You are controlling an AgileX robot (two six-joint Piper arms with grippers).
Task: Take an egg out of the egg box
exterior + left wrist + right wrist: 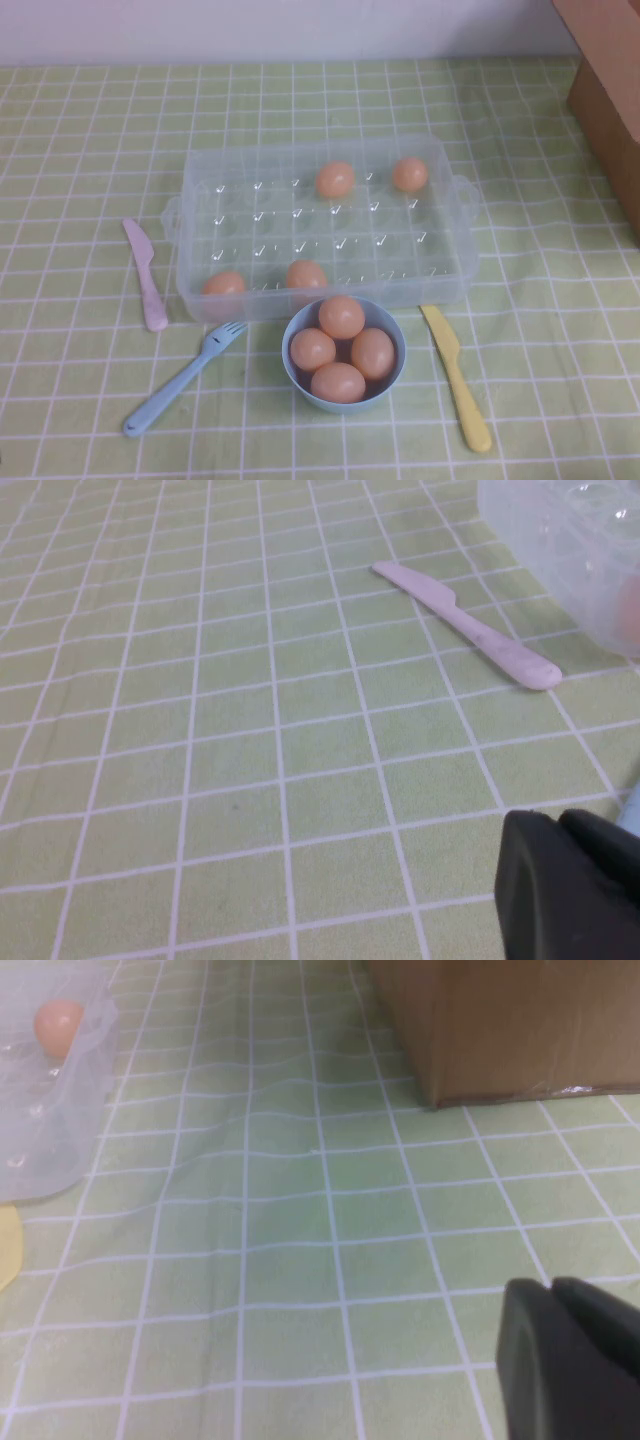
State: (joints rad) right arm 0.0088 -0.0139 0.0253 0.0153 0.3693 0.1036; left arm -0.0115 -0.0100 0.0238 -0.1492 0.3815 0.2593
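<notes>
1. Green-and-white checked cloth covers the table (90, 120), with a pale wall behind its far edge and a brown cardboard box (608, 90) at the far right corner.
2. My left gripper (572, 885) hangs low over bare cloth near the table's left side; its black fingers are pressed together and hold nothing, touching nothing.
3. My right gripper (572, 1360) hangs over bare cloth near the right side, short of the cardboard box; only a black part of it shows and its fingers are closed.
4. At the table's middle stands the large clear plastic rectangular egg box (320, 228) with a grid of cells and a tab at each end.
5. I count four smooth orange-tan eggs in it: two in the far row, right of centre, and two in the near row, left of centre; the egg (306, 275) nearest the bowl lies in the near row.
6. One small round light-blue bowl (343, 355) sits just beside the box's near wall, holding four more eggs.
7. One pink plastic knife (145, 273) lies left of the box, one light-blue plastic fork (185, 377) left of the bowl, one yellow plastic knife (456, 376) right of it.
</notes>
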